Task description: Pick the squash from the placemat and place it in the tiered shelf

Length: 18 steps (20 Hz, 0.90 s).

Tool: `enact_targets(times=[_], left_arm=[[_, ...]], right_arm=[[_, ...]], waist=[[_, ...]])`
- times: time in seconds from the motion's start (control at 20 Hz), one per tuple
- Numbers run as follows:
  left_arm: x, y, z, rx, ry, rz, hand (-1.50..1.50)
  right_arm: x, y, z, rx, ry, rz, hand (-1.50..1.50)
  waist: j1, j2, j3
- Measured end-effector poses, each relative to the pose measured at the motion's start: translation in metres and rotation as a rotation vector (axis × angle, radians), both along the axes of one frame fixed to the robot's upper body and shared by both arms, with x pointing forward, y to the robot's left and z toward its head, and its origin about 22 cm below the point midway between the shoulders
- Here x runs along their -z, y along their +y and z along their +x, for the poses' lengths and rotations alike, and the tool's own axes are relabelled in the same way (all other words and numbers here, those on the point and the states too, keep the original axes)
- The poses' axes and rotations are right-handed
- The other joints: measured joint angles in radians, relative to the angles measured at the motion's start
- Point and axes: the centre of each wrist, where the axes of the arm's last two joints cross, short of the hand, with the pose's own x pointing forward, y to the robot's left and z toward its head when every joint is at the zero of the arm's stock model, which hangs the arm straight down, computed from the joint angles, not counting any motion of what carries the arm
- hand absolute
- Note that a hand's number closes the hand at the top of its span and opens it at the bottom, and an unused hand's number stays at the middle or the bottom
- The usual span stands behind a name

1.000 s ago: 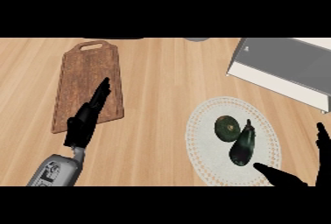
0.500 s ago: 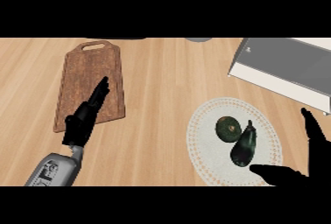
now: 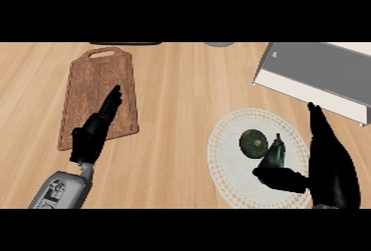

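The squash [image 3: 253, 143], round and dark green, is sitting near the middle of the placemat [image 3: 228, 162]. A long dark eggplant [image 3: 275, 153] is lying just beside it, on the squash's right, and its long side is pointing up and down the view. The right hand [image 3: 328, 162] is just right of the squash, so the squash is lying to the hand's left. Its fingers are straight and its thumb is sticking out toward the eggplant, holding nothing. It has moved in closer to the placemat than before. The shelf [image 3: 319, 78] is up beyond the placemat. The left hand [image 3: 94, 132] is resting open, far left of the squash, over the board [image 3: 91, 83].
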Motion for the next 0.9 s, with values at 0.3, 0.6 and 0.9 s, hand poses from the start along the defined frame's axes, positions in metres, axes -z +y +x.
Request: enact_targets(times=[0.3, 0.6, 0.9], left_arm=[[0.001, -0.001, -0.001, -0.003, 0.004, 0.0, 0.0], [0.002, -0.002, 0.002, 0.0, -0.001, -0.003, 0.0], [0.005, 0.003, -0.004, -0.007, 0.0, -0.004, 0.0]], right_arm=[[0.003, 0.022, 0.013, 0.014, -0.008, -0.01, -1.5], [0.008, 0.039, 0.023, 0.021, 0.012, -0.016, -1.5], [0.013, 0.046, 0.029, 0.054, 0.042, -0.018, -1.5]], waist=[[-0.004, -0.001, 0.001], [-0.008, -0.001, 0.002], [-0.008, -0.001, 0.003]])
